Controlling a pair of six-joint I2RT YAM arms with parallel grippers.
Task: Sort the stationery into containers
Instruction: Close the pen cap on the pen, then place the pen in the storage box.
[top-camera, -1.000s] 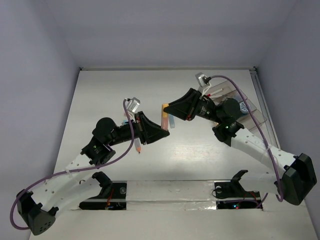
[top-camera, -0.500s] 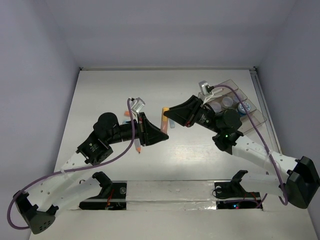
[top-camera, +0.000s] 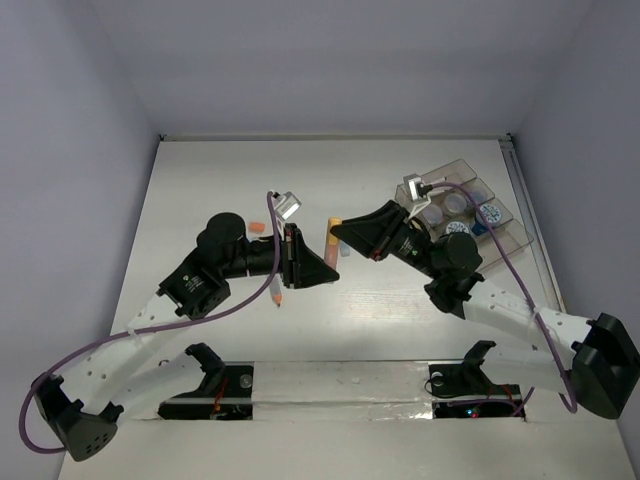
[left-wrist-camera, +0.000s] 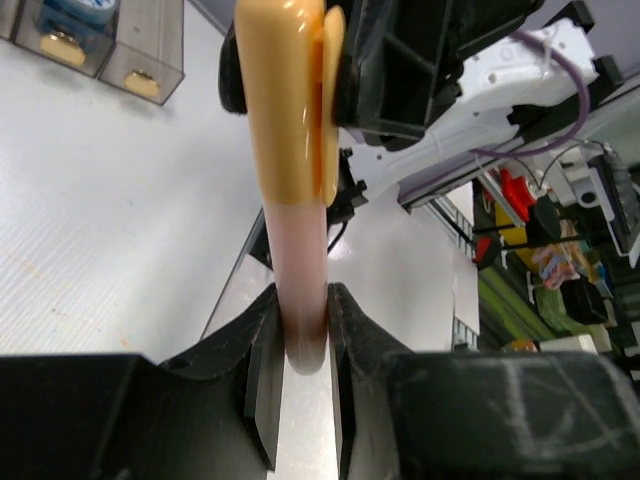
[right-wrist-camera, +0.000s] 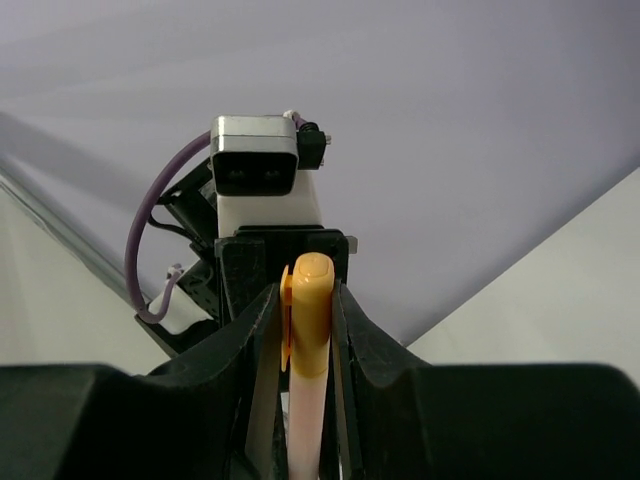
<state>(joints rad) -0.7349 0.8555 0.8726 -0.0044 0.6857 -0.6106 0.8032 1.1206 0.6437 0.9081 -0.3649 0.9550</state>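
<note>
An orange-capped marker (top-camera: 331, 236) with a pale pink barrel is gripped at both ends near the table's middle. My left gripper (top-camera: 327, 262) is shut on the barrel's bare end (left-wrist-camera: 296, 300). My right gripper (top-camera: 335, 226) is shut on the orange cap (right-wrist-camera: 311, 300). A light-blue marker (top-camera: 344, 248) lies on the table just right of them, partly hidden. The clear divided tray (top-camera: 505, 238) stands at the back right and holds a blue-lidded jar (top-camera: 489, 213) and other round jars (top-camera: 455, 204).
A tiny orange stub (top-camera: 257, 227) lies left of the left wrist. A grey marker with an orange tip (top-camera: 275, 291) lies under the left forearm. In the left wrist view the tray's compartments (left-wrist-camera: 150, 60) show at the top left.
The right wrist has drawn down a little, uncovering more of the jars. The left gripper has turned a little. The marker has stayed almost in place between the two grippers.
</note>
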